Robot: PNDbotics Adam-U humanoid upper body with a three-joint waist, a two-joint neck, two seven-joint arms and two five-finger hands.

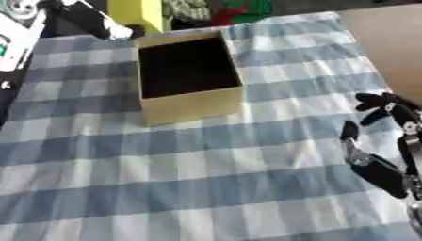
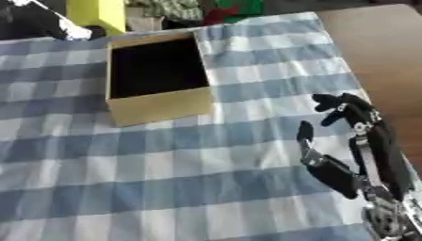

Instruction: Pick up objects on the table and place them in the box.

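The right hand (image 2: 354, 141) is mostly black, with slim, segmented fingers (image 2: 336, 102) and a thumb (image 2: 306, 134) ending in rounded tips. A pale marking shows on the back of the hand, too blurred to read. Below the palm, the black casing gives way to a silver wrist (image 2: 385, 214) of bare metal parts.

Between your right hand (image 2: 346, 136), fingers relaxed near the table's (image 1: 206, 188) right edge, and the box (image 1: 194, 106), the checked cloth lies bare. The box mouth opens upward, unobstructed. Behind it a yellow block (image 1: 136, 13) and dark clutter crowd the far edge.
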